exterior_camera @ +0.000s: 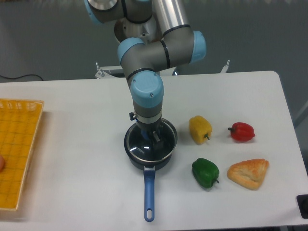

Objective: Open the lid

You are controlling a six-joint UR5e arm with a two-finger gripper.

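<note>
pinching the blue knob, hand (149, 138) holds lid (150, 145) tilted over saucepan (148, 166)

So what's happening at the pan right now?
The arm's gripper is down over the dark blue saucepan, with its fingers around the blue knob of the glass lid. The lid looks slightly raised and tipped at the right rim, so the lift seems to be starting, but it is not clear of the pan. Whether the fingers are fully clamped is hard to tell from this view. To the right lie a yellow pepper, red pepper, green pepper and a pastry.
</note>
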